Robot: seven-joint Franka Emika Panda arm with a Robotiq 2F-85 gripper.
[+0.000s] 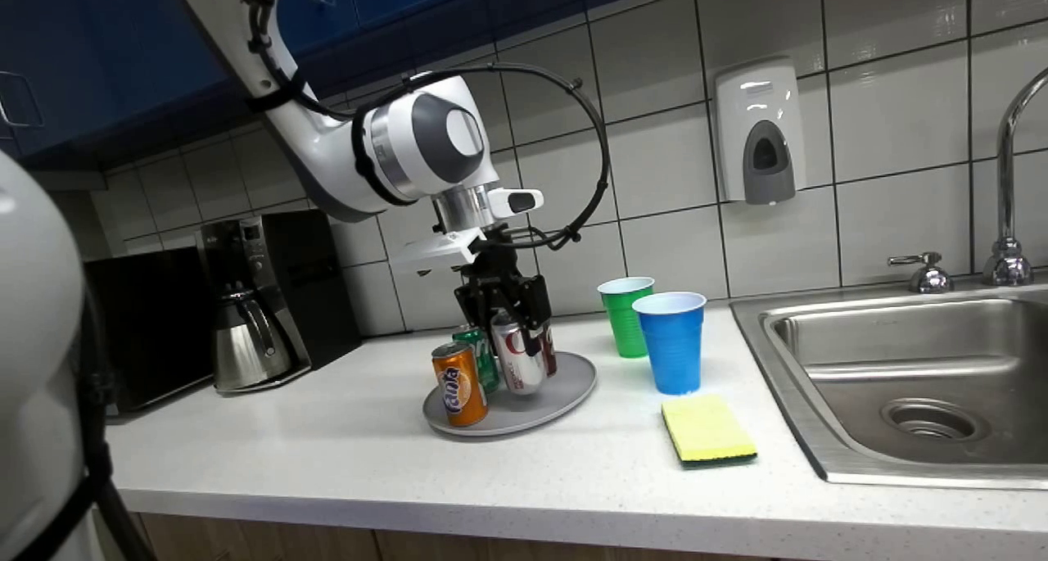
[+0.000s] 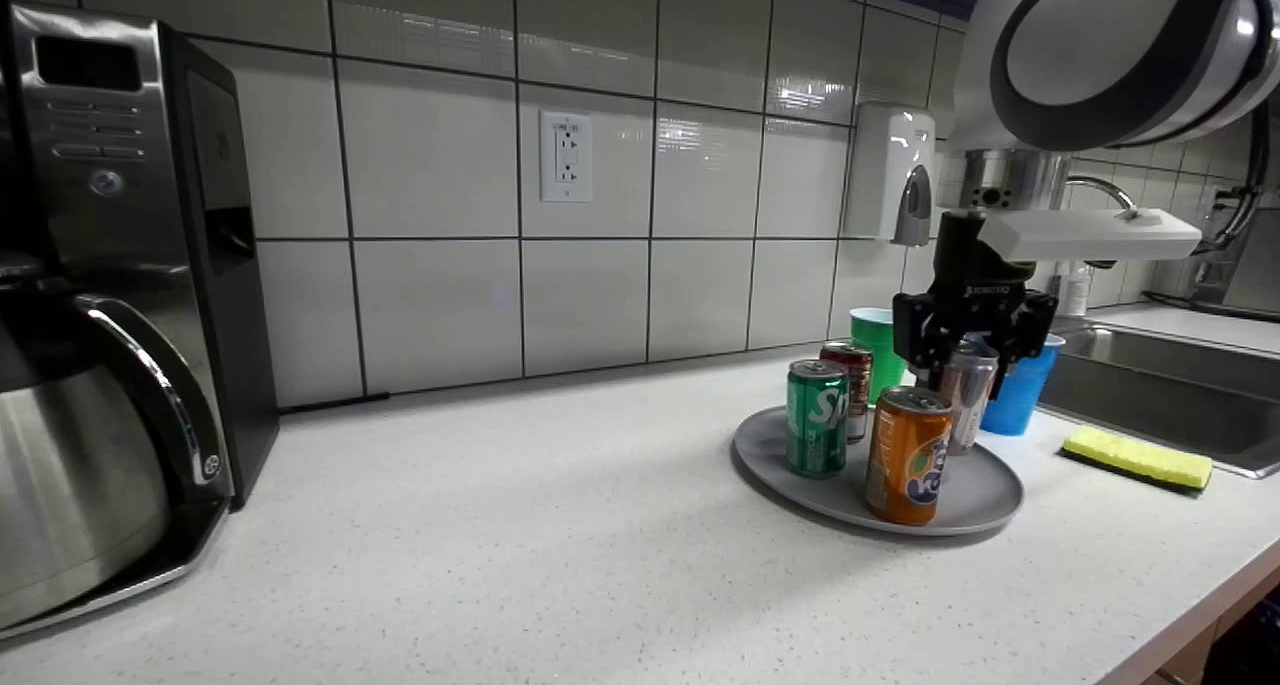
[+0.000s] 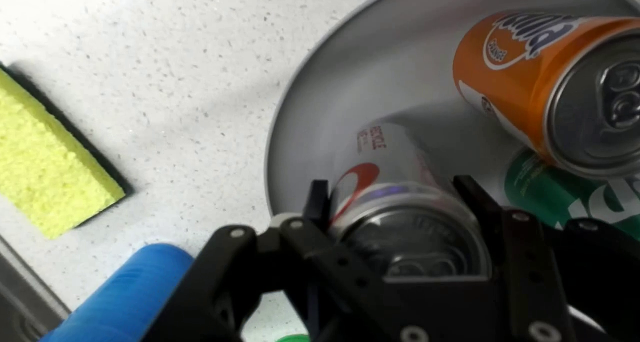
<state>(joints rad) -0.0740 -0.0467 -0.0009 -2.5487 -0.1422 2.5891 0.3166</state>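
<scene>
My gripper [image 1: 514, 336] is shut on a silver Coke can [image 1: 516, 368]. In the wrist view the gripper's fingers [image 3: 392, 192] lie along both sides of the can [image 3: 395, 157], near its lid. The can is about upright over a grey round plate [image 1: 569, 397]; its base seems slightly raised, but contact is hard to tell. An orange Fanta can [image 2: 908, 465], a green Sprite can [image 2: 817, 420] and a dark red can [image 2: 858, 380] stand on the plate. The dark red can is partly hidden in both exterior views.
A blue cup [image 1: 671, 344] and a green cup [image 1: 626, 319] stand beside the plate. A yellow sponge [image 1: 708, 430] lies in front of the blue cup, near the sink rim [image 1: 786, 381]. A coffee maker [image 2: 110, 185] stands at the opposite side, against the tiled wall.
</scene>
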